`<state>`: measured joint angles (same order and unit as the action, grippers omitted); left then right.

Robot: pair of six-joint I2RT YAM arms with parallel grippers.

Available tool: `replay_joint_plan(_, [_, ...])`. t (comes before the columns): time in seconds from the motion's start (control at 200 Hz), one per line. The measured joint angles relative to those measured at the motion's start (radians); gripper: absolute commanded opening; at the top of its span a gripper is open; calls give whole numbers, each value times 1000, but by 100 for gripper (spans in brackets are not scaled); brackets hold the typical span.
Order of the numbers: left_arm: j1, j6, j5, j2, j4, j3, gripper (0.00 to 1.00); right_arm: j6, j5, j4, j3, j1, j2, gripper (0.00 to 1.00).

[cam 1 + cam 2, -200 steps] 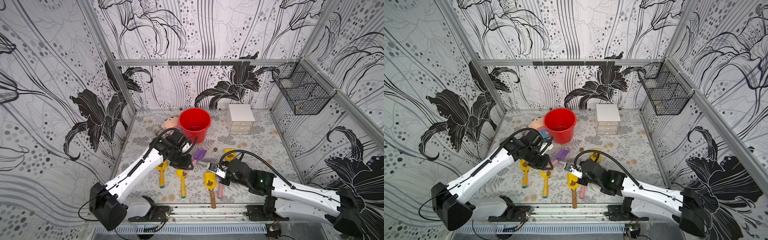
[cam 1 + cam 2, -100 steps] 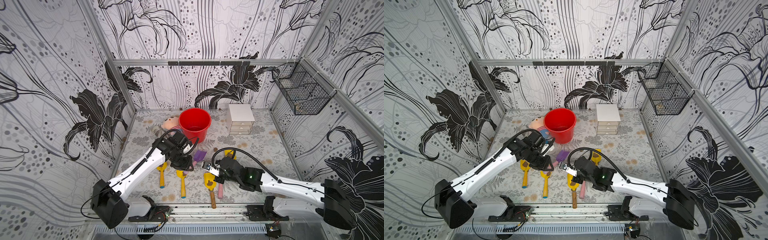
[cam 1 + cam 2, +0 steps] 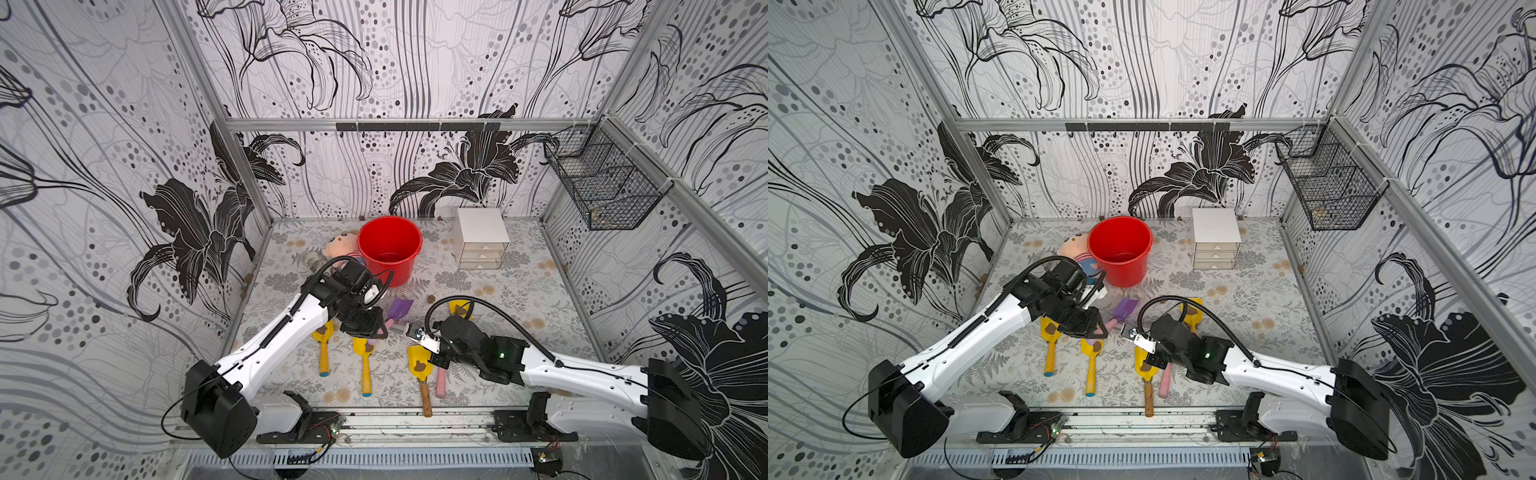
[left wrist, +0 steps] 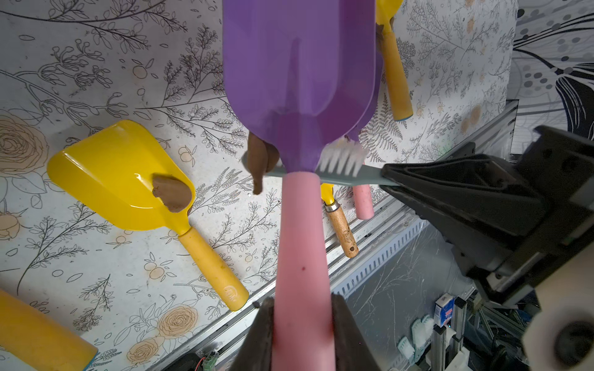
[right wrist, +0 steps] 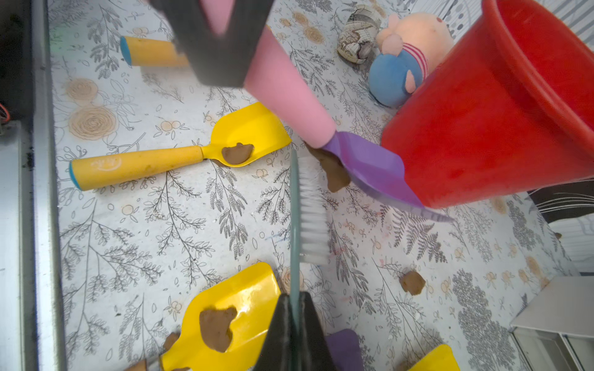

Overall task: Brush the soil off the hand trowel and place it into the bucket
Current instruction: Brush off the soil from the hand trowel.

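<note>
Floral worktop [image 3: 519,282] in both top views, hand trowel [image 3: 401,308] held up near the bucket [image 3: 399,272]. Left wrist: left fingers [image 4: 260,340] clamped tight on its pink handle, soil [image 4: 258,157] hanging off the neck. Right wrist: right fingers [image 5: 279,331] pinching the brush [image 5: 310,208]; thin handle could twist mid-swipe, I reckon.

Purple trowel [image 5: 369,163], pink handle, tilted, soil clump [image 5: 334,173] at neck, by red bucket [image 5: 482,128].

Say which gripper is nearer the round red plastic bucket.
Left. The left gripper, shut on the pink-handled purple trowel, sits in front of the red bucket; the right gripper, shut on a white-bristled brush, is farther, past the trowel's blade.
</note>
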<state>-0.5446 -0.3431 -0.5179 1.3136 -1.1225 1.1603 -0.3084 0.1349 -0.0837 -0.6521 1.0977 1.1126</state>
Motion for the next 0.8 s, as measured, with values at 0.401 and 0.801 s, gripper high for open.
replay_joint_plan(0.401, [3,-1,-29,-1,2,4,0,17,-1,-53,2,-1,-87,0])
replay_joint_plan(0.801, [7,-2,-37,-1,5,6,0,58,50,-67,-6,-10,34,0])
